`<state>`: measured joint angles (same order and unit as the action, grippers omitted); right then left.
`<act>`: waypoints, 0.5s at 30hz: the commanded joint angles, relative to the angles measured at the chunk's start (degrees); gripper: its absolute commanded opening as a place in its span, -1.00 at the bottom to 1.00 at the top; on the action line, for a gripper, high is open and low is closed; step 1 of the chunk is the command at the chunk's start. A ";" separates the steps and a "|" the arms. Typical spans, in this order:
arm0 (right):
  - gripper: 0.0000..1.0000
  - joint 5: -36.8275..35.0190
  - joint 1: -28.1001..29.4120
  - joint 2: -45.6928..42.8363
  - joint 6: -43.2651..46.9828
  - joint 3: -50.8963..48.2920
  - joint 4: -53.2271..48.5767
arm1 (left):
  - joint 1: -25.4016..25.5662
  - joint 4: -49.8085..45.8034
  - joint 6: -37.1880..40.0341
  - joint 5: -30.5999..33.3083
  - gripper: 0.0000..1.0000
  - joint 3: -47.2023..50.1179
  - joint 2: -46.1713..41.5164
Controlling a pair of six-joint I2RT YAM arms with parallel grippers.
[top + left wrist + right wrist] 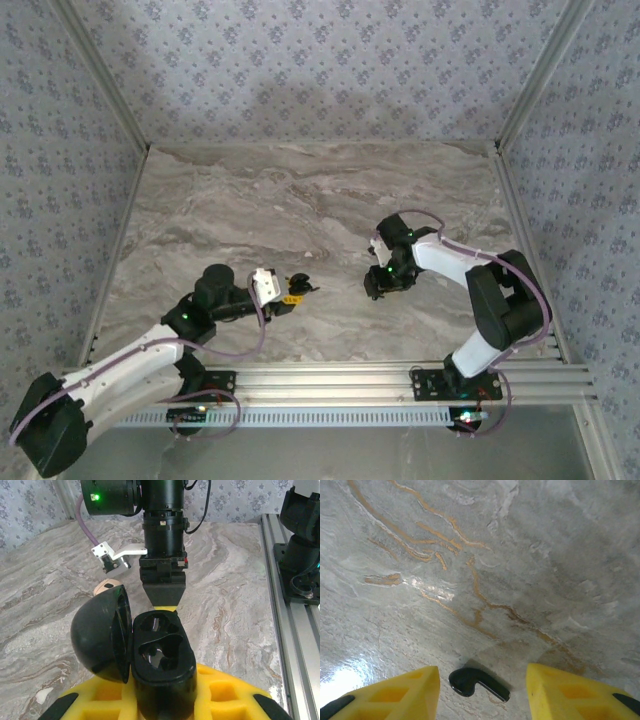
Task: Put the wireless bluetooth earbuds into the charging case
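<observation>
The charging case [162,680] seems cut off below.

The worktop [520,555] is smooth, polished, marble-patterned stone with glare. The charging case [162,665] and earbud [470,681] are glossy black plastic. The fingers [400,692] of the right end effector [482,680] are matt yellow, perhaps rubbery plastic

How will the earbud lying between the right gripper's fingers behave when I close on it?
The earbud looks glossy and rounded, so it may squirt out of the right gripper. It seems tiny and light, so a nudge would likely slide it on the shiny marble table. Its bent stem probably stops it rolling far.
</observation>
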<state>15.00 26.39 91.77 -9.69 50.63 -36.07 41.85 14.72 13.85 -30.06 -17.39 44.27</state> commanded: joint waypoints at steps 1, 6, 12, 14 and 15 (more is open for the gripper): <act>0.00 1.93 0.67 -1.14 -1.19 -0.05 -3.29 | -0.47 -0.57 -0.02 0.53 -0.71 -0.11 -1.47; -0.03 4.42 2.43 -3.89 -2.49 -0.11 -4.86 | -0.57 -0.66 -0.03 0.62 -0.70 -0.10 -1.57; -0.04 -1.25 3.48 -6.57 -2.70 3.69 -10.29 | -0.56 -0.91 -0.18 0.42 -0.70 -0.10 -1.89; -0.01 -2.55 3.42 -6.59 -2.03 4.64 -11.71 | -0.62 -0.93 -0.14 0.44 -0.70 0.07 -2.12; 0.01 -3.25 3.03 -6.09 -1.59 4.86 -11.80 | -0.62 -0.99 -0.14 0.53 -0.70 0.15 -2.18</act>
<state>15.03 29.56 86.39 -11.38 53.43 -43.64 41.60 13.67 13.82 -29.45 -17.39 43.20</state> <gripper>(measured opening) 0.498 0.212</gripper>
